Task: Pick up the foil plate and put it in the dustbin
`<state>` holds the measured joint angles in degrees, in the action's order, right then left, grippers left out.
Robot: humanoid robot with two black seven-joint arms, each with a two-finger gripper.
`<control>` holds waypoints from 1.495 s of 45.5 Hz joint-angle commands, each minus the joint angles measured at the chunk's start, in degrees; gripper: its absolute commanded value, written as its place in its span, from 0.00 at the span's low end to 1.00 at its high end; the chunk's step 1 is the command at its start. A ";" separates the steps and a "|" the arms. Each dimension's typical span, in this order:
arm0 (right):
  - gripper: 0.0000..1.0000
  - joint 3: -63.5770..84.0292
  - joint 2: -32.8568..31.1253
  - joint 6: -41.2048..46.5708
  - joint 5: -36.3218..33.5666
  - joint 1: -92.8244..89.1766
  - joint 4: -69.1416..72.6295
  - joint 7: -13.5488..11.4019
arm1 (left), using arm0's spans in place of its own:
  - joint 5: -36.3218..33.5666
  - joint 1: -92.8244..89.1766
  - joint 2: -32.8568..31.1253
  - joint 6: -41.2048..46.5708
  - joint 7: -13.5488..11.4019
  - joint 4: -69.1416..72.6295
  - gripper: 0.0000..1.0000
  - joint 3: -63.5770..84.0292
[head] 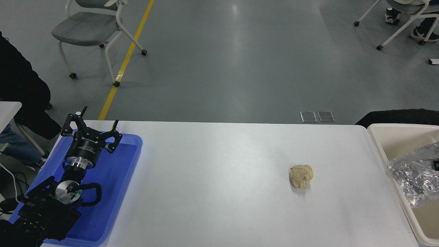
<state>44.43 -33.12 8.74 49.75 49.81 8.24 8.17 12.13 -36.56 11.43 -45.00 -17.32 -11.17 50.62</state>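
The foil plate (415, 176), crinkled shiny silver, is at the right edge over the cream-beige dustbin (384, 140). It is tilted, and its left side overlaps the bin's left rim. A small black part (436, 164) shows at the picture's right edge against the foil. It may belong to my right gripper, but I cannot tell whether it holds the foil. The rest of the right arm is out of view. My left gripper (97, 118) is open and empty, parked at the lower left.
A flat blue tray (120, 178) lies under the left arm. A crumpled tan paper ball (301, 176) lies on the white table (212, 178), left of the bin. Chairs stand on the floor beyond the table, and a dark-clothed person is at the far left.
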 commanded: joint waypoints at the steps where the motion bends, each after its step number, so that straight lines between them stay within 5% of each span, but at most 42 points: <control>1: 1.00 -0.05 -0.10 -0.12 -0.01 0.55 -0.16 0.01 | 0.00 0.00 0.00 0.00 0.00 0.00 1.00 0.00; 23: 1.00 0.04 0.16 0.58 -0.27 5.11 2.91 0.36 | 0.00 0.00 0.00 0.00 0.00 0.00 1.00 0.00; 33: 1.00 4.08 -10.29 8.57 -0.18 27.16 33.21 -0.17 | 0.00 -0.09 -0.09 0.00 0.00 0.00 1.00 0.00; 39: 1.00 8.29 -11.26 9.98 -0.09 39.47 50.18 -0.78 | 0.00 -0.09 -0.09 0.00 0.09 0.00 1.00 0.00; 49: 1.00 14.37 -6.08 14.11 -4.39 53.80 71.64 -1.14 | 0.00 0.00 -0.09 0.00 0.00 -0.17 1.00 0.00; 55: 1.00 16.04 -1.69 19.81 -15.11 59.69 73.85 -1.14 | 0.00 0.00 -0.09 0.00 0.00 0.00 1.00 0.00; 68: 1.00 16.74 7.36 29.84 -26.36 68.40 76.05 -1.14 | 0.00 0.08 0.00 0.00 0.00 0.00 1.00 0.00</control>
<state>59.61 -32.55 31.38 33.74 110.14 79.66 7.03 12.12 -36.56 11.38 -45.00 -17.30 -11.19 50.62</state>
